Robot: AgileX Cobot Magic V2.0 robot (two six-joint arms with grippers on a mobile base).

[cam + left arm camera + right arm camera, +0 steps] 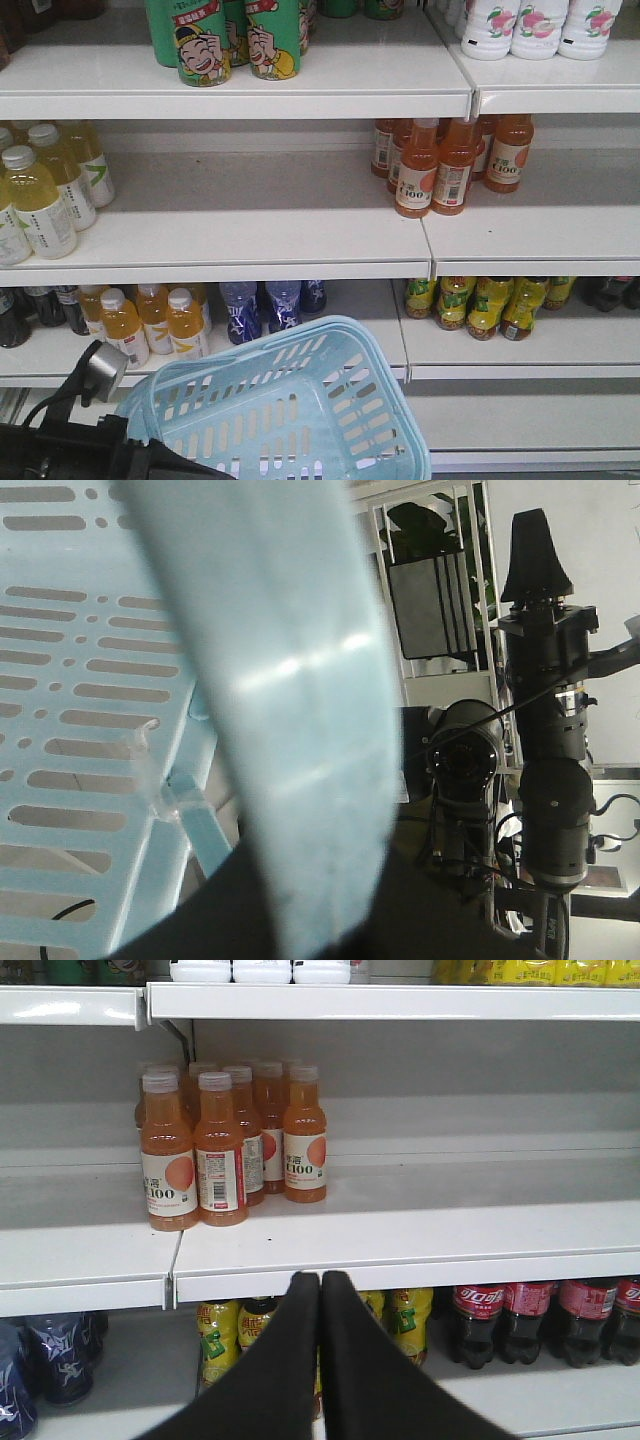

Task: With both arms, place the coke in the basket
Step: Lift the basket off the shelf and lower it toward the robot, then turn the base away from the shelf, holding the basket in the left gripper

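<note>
The coke could be seen on the lower shelf in the right wrist view, so it was not in the basket (375, 400) and not in a gripper. The blue basket hung in the air low in front of the shelves, tipped a bit, and it had nothing in it. The black left arm (55, 450) sat right beside its corner. In the left wrist view the basket's handle (290, 680) ran close across the camera as a big blur. The left gripper was probably holding that handle, but its fingers were hidden, so I could not tell if they were closed. The right gripper (320, 1278) was pressed shut with nothing in it. It pointed at the edge of the white shelf (400, 1240) where the orange juice bottles (220, 1150) stood. Some dark cola bottles (500, 1320) with red labels stood lower down on the right, and one of those was the one to take. The job was only just starting. To do this step well, the right gripper should open wide before it reaches in. It should find a coke bottle first and grab it around the middle. The left arm should hold the basket steady, with the open side up.
</note>
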